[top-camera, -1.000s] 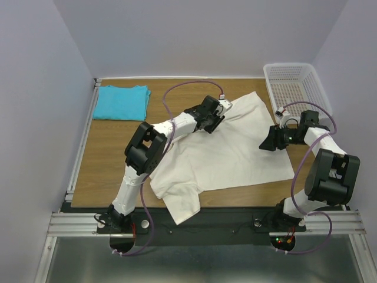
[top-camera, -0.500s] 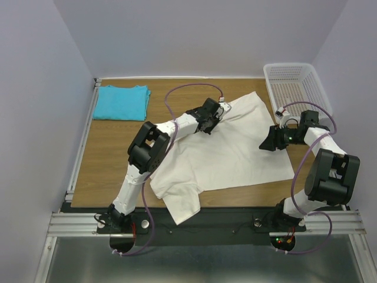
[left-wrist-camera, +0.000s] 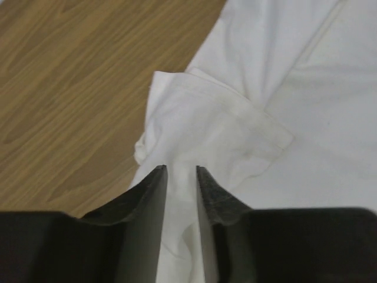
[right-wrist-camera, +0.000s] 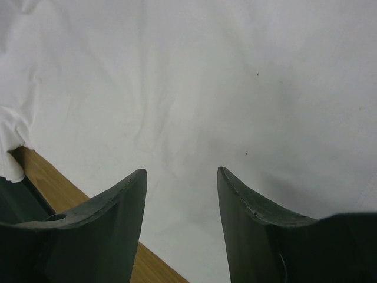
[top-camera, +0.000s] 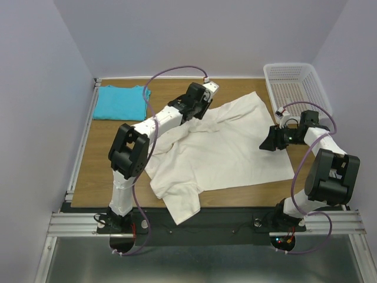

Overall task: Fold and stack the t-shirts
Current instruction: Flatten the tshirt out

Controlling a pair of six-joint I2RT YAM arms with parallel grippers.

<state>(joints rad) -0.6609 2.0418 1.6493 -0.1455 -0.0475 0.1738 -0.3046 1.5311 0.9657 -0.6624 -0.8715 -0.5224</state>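
– Shirts first: where do they lie?

– The cream t-shirt (top-camera: 230, 147) is spread over the middle and right of the table (top-camera: 112, 159). It is unfolded and rumpled, with long creases running toward its far left corner. One sleeve (top-camera: 179, 206) hangs over the near edge. The turquoise t-shirt (top-camera: 121, 101) sits in the far left corner, folded into a flat, tidy rectangle, apart from the cream one.

– And the left gripper (top-camera: 197, 109)?

– It is at the far left part of the cream shirt. In the wrist view its fingers (left-wrist-camera: 152, 194) stand nearly together with only a narrow slot between them. White cloth fills that slot and rises into it in a bunched ridge, so it looks pinched. Just beyond lies a hemmed sleeve flap (left-wrist-camera: 230, 124), doubled over the shirt's body beside bare wood.

– The right gripper (top-camera: 263, 145)?

– It is over the shirt's right side, near the white basket (top-camera: 294, 82). Its jaws stand well apart with nothing between them, only smooth, faintly wrinkled cream fabric below. The tips do not touch the cloth.
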